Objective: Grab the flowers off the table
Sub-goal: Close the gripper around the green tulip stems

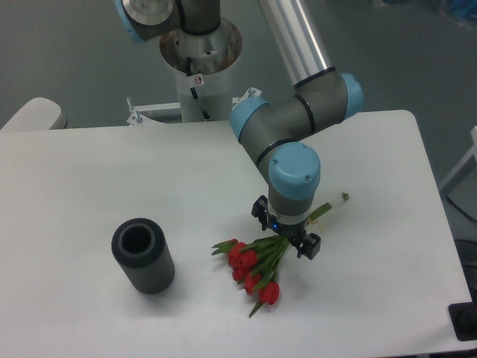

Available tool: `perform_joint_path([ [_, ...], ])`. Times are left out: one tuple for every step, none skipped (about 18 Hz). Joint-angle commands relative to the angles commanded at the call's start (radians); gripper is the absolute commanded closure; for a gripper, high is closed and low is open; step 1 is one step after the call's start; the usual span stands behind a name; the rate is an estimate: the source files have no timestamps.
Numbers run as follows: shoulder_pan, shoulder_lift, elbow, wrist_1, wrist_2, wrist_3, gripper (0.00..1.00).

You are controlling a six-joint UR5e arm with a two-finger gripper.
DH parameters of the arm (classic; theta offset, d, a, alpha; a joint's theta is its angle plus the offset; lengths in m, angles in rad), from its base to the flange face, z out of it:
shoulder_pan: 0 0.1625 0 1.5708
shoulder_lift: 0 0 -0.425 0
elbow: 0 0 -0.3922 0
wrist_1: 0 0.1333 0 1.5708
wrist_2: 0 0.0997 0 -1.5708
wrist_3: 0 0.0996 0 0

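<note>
Flowers lie on the white surface, buds toward 7 o'clock, stems running up toward 2 o'clock. Hand sits low over the stems, fingers either side; it is open, not pinching them. Dark ribbed vase stands well apart at 9 o'clock of the bunch.

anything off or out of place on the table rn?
Nothing damaged or spilled. The flowers lie flat on the table, stems running under the gripper, which sits right over them. The dark ribbed vase stands upright to their left, empty and apart from the bunch.
</note>
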Motion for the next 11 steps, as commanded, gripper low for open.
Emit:
perform_joint_path([
  [0.000,0.000,-0.012,0.011,0.002,-0.006,0.00],
  [0.000,0.000,-0.026,0.029,0.000,-0.018,0.00],
  [0.000,0.000,-0.035,0.050,0.000,-0.024,0.00],
  [0.000,-0.002,-0.040,0.060,0.000,-0.025,0.00],
  [0.000,-0.002,-0.046,0.061,0.002,-0.028,0.00],
  [0.000,-0.002,-0.051,0.063,0.000,-0.038,0.00],
  [-0.002,-0.005,-0.052,0.078,0.000,-0.057,0.00],
  [-0.008,-0.015,-0.052,0.098,0.002,-0.077,0.00],
  [-0.011,-0.024,-0.055,0.115,0.002,-0.095,0.00],
  [-0.014,-0.032,-0.057,0.129,0.003,-0.106,0.00],
  [-0.014,-0.035,-0.063,0.137,0.003,-0.109,0.00],
])
